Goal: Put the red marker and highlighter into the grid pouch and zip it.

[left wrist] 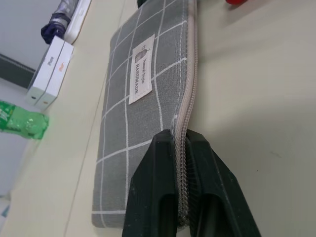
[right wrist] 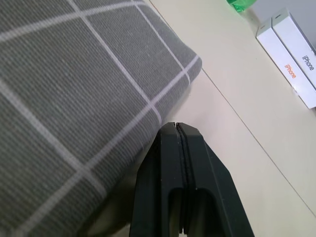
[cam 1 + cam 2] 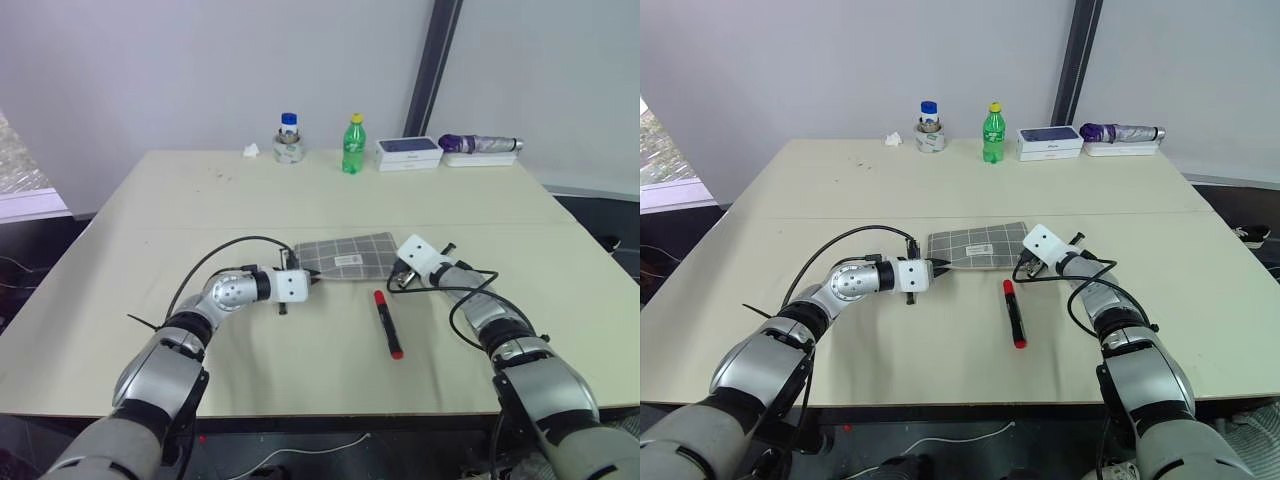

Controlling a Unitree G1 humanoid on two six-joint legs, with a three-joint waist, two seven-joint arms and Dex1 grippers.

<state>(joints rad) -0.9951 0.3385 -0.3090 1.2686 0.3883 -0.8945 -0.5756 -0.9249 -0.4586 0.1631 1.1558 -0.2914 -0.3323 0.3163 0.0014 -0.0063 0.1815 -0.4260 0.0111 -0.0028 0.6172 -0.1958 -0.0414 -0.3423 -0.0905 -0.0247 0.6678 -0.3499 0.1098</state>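
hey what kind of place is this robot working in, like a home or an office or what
Probably an office or lab test room rather than a home: a plain beige table against bare pale walls, with two white phone boxes, a folded purple umbrella and a green soda bottle parked along its far edge.

Between the two pincers lies the grid pouch [image 3: 348, 257]; the left gripper [image 1: 181, 148] pinches its zipper edge, and the right gripper [image 2: 176, 129], fingers pressed together, sits at its opposite end. Just nearside of the right pincer lies the red marker [image 3: 388, 323], blocking a sweep there. Beyond both, bare table [image 3: 200, 200] gives free passage up to the far edge, where a jar [image 3: 289, 139], green bottle [image 3: 353, 145], white boxes [image 3: 408, 152] and a folded umbrella [image 3: 480, 144] stand.
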